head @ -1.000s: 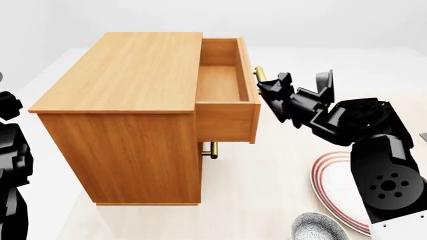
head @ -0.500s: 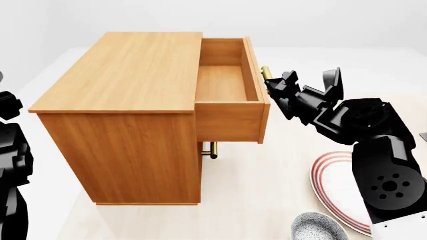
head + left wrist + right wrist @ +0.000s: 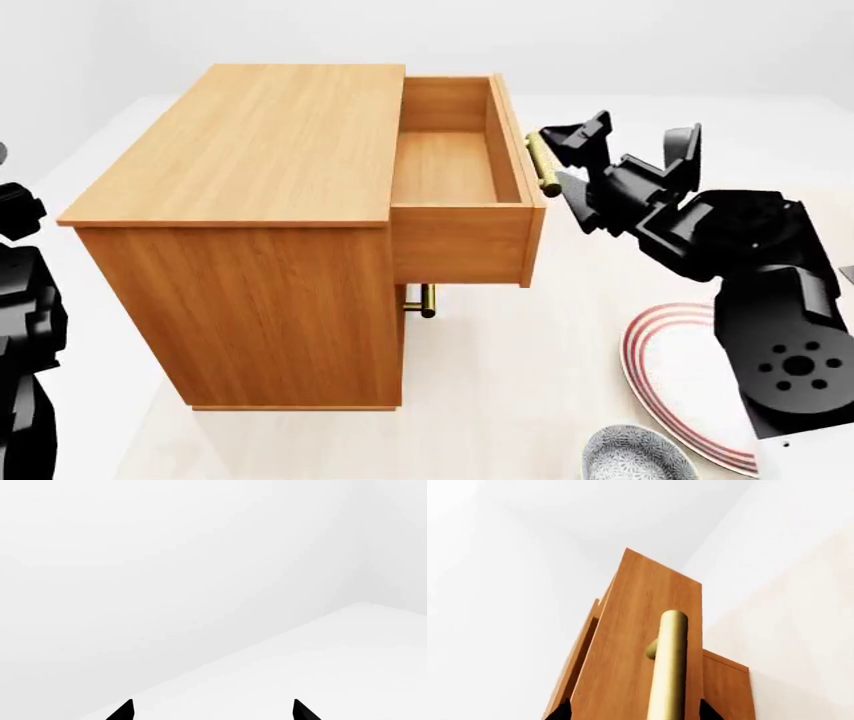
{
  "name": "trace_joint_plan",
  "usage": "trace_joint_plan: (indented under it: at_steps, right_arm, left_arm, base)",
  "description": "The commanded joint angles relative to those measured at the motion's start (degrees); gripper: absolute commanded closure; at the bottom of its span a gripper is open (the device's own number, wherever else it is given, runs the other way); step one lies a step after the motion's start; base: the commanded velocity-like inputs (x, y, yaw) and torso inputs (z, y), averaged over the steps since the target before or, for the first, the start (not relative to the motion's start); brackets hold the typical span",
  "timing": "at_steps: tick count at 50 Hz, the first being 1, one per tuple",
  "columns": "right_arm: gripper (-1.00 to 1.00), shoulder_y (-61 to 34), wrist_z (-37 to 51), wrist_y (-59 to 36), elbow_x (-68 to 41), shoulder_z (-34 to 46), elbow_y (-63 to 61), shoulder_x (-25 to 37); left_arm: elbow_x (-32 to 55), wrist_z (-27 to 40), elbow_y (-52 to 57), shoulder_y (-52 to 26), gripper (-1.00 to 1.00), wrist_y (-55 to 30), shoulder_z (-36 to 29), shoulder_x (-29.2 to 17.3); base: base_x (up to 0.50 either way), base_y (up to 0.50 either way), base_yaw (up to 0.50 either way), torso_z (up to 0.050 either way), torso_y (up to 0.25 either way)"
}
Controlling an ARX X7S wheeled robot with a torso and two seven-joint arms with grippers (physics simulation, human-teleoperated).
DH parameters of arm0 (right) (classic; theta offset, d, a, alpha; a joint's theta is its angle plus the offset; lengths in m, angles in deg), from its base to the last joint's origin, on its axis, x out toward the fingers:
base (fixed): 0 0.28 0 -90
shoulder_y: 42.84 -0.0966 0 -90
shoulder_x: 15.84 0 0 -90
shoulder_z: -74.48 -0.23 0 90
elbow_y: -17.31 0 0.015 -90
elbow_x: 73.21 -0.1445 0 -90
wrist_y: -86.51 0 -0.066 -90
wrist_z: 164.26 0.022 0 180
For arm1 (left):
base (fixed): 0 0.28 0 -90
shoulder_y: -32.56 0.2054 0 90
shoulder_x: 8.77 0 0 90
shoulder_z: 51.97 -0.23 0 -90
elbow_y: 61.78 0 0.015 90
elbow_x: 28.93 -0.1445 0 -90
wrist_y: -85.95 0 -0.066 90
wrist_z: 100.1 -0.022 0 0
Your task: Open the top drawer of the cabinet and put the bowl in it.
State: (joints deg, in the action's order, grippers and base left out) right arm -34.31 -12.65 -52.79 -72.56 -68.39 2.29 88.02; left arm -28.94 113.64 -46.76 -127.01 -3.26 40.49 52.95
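1. We've got the cabinet (image 3: pixel 267 220) filling the left-centre of the head view, and the top drawer (image 3: pixel 461 180) is pulled out to the right, so its wooden inside is in plain sight.
2. The right tool (image 3: pixel 627 140) sits just right of the drawer's brass handle (image 3: pixel 543 165), upper right of centre. Its fingers are spread with a clear gap between them, and it isn't pinching the bar as far as we can see.
3. In the right wrist view that same handle (image 3: pixel 668 670) runs up the middle of the frame against the drawer front, with the dark fingertips (image 3: pixel 560 711) at either side along the bottom edge.
4. The bowl (image 3: pixel 638 458) sits on the pale surface (image 3: pixel 534 380) at the bottom right of the head view, well apart from the drawer, right by a red-ringed plate (image 3: pixel 667 370).
5. The left tool (image 3: pixel 212 711) only shows two dark tips, set apart, at the bottom edge of its wrist view, against plain white.
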Motion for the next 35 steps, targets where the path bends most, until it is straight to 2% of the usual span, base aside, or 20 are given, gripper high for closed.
trace_joint_plan:
  at_steps: [1,9,18,27,35]
  right_arm:
    - [-1.00,0.16,1.40,0.17,-0.48,-1.29,0.01,0.07]
    - [-1.00,0.44,4.46,3.33,-0.13,0.55,0.01,0.21]
    - [-1.00,-2.24,13.42,14.35,1.72,7.87,0.01,0.71]
    - [-1.00,-11.94,13.41,17.95,4.55,23.41,0.00,-0.61]
    - [-1.00,-20.71,9.96,15.56,7.94,39.54,-0.01,-3.82]
  left_arm:
    - [0.07,-0.12,0.00,0.22,-1.00,0.12,0.05,-0.10]
    - [0.05,-0.16,-0.01,0.41,-1.00,0.34,0.15,-0.14]
    - [0.01,-0.01,0.00,0.27,-1.00,0.43,0.15,-0.01]
    - [-0.02,0.13,0.00,-0.19,-1.00,0.08,-0.01,0.14]
    - [0.06,-0.09,0.00,-0.26,-1.00,-0.01,0.08,0.14]
  base:
    - [0.00,0.00,0.00,0.000,0.000]
    - [0.00,0.00,0.00,0.000,0.000]
    - [0.00,0.00,0.00,0.000,0.000]
    - [0.00,0.00,0.00,0.000,0.000]
    - [0.00,0.00,0.00,0.000,0.000]
